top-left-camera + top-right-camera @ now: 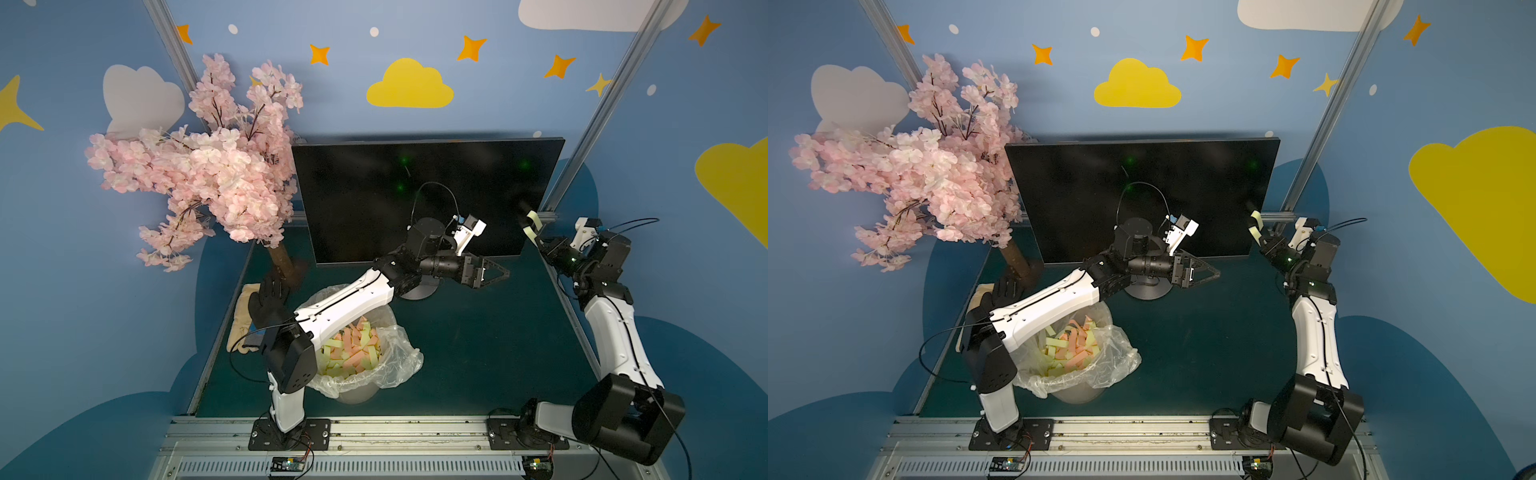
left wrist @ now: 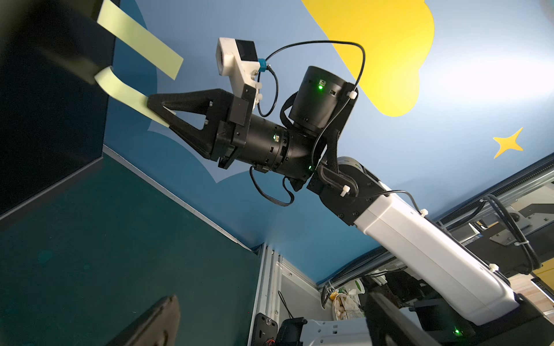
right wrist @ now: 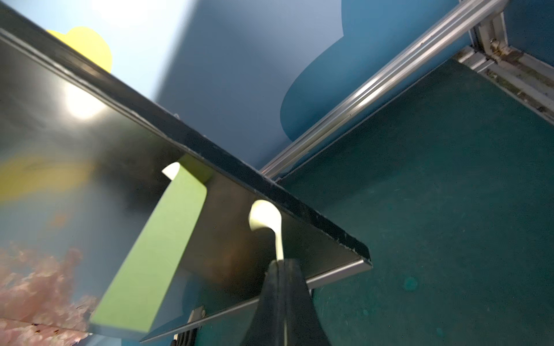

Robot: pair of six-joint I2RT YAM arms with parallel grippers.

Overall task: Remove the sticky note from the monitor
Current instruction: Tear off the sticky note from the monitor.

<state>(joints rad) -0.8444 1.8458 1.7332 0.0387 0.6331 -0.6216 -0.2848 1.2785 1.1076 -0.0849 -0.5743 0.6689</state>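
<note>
Cherry blossom tree point(image 1: 199, 166) is set at 10 o'clock on the green table point(image 1: 478, 353). A black glove point(image 1: 268, 303) and a beige glove point(image 1: 241, 328) are laid near its trunk at the table edge. A bag-lined bin point(image 1: 357, 397) is placed at 7 o'clock and is filled with pink and yellow paper strips point(image 1: 353, 345). The left arm is stretched over the bin. The left gripper point(image 1: 505, 273) is held near table centre, just beside the round base point(image 1: 422, 294), with its jaws spread wide and nothing held.

The monitor point(image 1: 374, 199) is stood at 12 o'clock, screen dark. Two pale yellow notes are stuck near its right edge, at about 2 o'clock. The upper note point(image 2: 138, 39) is left hanging free. The sticky note point(image 2: 120, 90) below it is curled, with one end seen on the screen. Its loose end is pinched between the closed jaws of the right gripper point(image 2: 157, 113).
</note>
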